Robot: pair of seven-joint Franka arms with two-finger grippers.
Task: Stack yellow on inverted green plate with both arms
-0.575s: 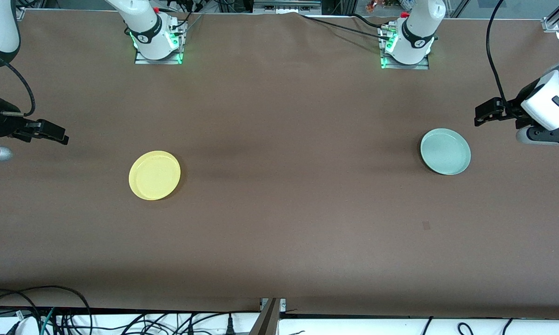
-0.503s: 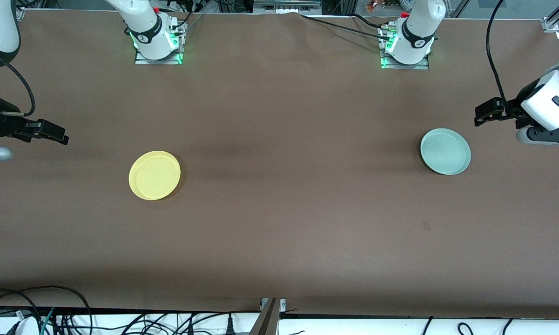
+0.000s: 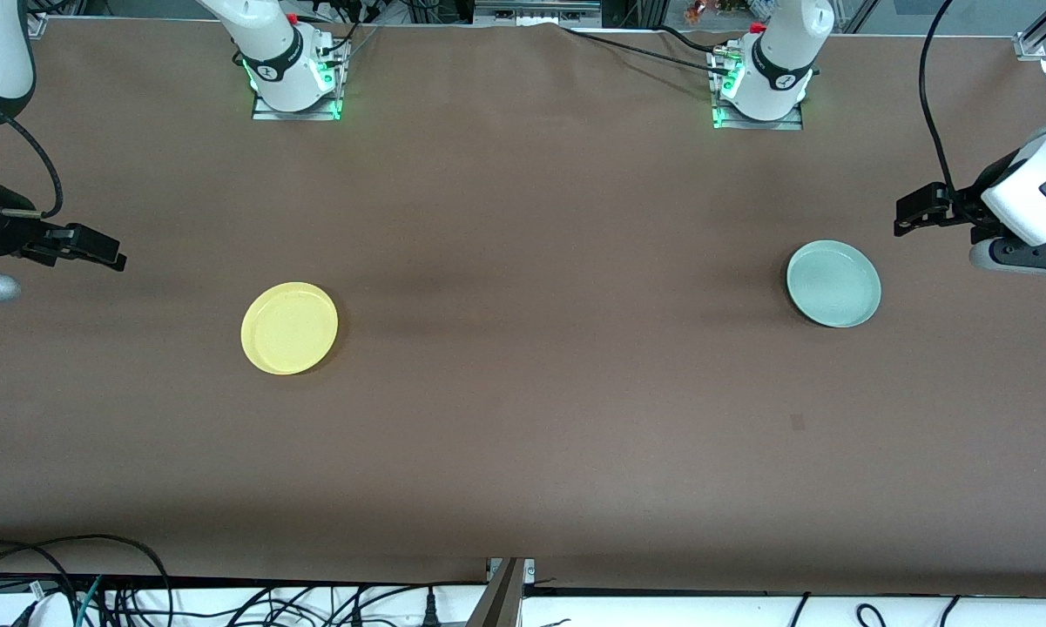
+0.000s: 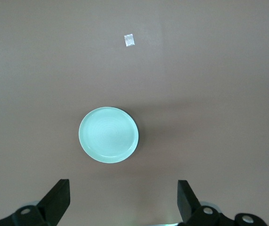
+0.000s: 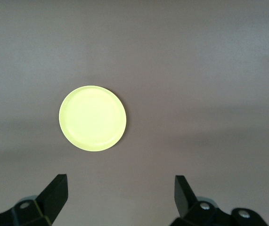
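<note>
The yellow plate (image 3: 289, 328) lies flat on the brown table toward the right arm's end, hollow side up; it also shows in the right wrist view (image 5: 93, 118). The pale green plate (image 3: 833, 284) lies flat toward the left arm's end, hollow side up, and shows in the left wrist view (image 4: 109, 134). My left gripper (image 3: 903, 219) is open and empty in the air beside the green plate, its fingers wide apart in its wrist view (image 4: 123, 188). My right gripper (image 3: 115, 258) is open and empty in the air beside the yellow plate (image 5: 119, 184).
A small square patch (image 3: 798, 422) lies on the table nearer the front camera than the green plate, also in the left wrist view (image 4: 129, 40). The arm bases (image 3: 294, 83) (image 3: 758, 91) stand along the top edge. Cables (image 3: 96, 592) hang below the front edge.
My left gripper has drifted slightly away from the green plate toward the left arm's end. The right gripper and both plates have barely moved.
</note>
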